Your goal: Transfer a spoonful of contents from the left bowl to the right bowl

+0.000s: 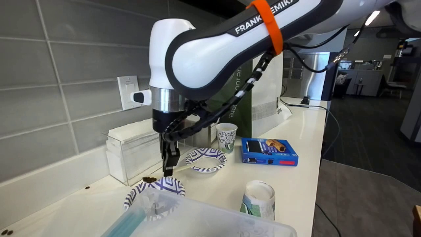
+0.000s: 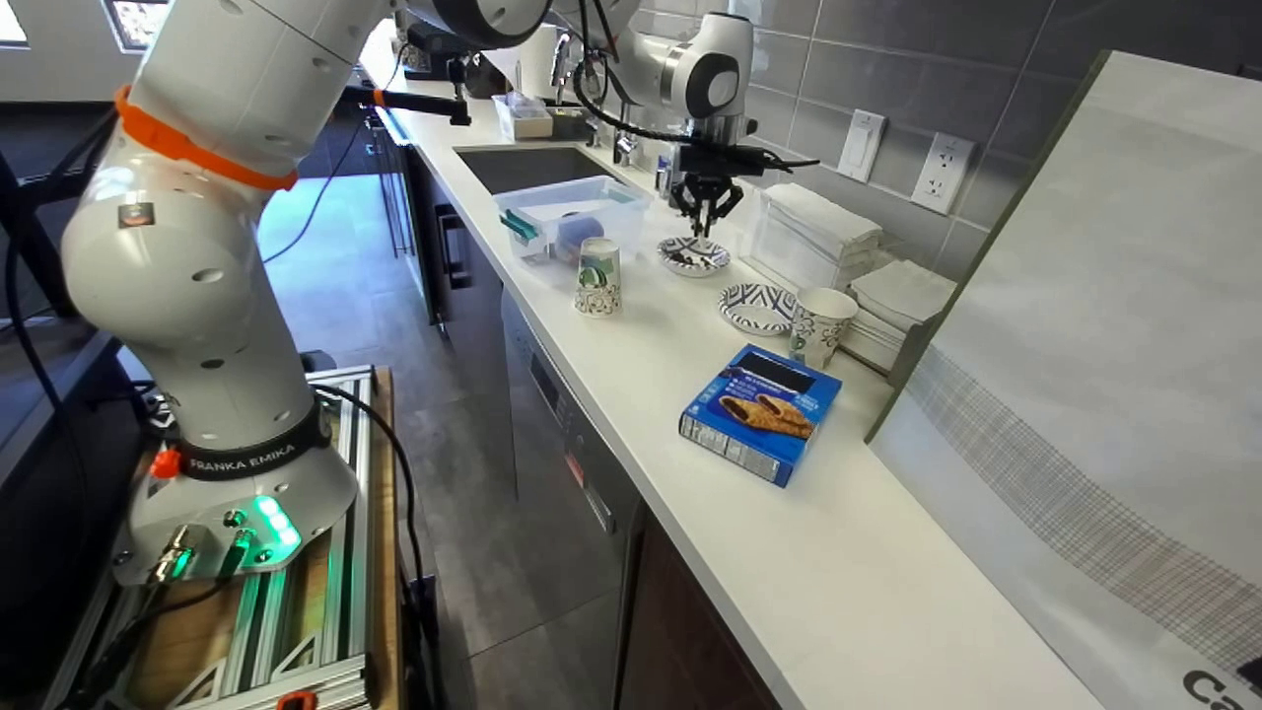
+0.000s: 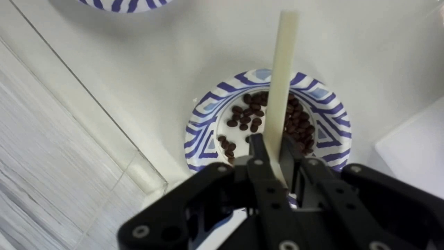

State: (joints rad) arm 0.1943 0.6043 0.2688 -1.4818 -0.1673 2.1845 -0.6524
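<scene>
The left bowl (image 2: 690,270), navy-and-white patterned, holds brown beans (image 3: 301,125). It also shows in an exterior view (image 1: 174,186) and the wrist view (image 3: 331,104). My gripper (image 3: 272,142) is above it, shut on a pale stick-like spoon (image 3: 278,78). The handle reaches away from the fingers towards the right bowl (image 1: 210,162); the spoon's head is hidden in the wrist view. In an exterior view a clump of beans (image 1: 149,179) lines up with the stick; I cannot tell whether the spoon carries it. The right bowl shows no beans; its edge shows in the wrist view (image 3: 128,6).
A clear plastic bin (image 1: 210,217) stands in front of the left bowl. A napkin holder (image 1: 141,158) stands along the wall. An upturned cup (image 2: 598,279), an upright cup (image 2: 818,330), a blue box (image 2: 759,414) and a large bag (image 2: 1085,414) are on the counter.
</scene>
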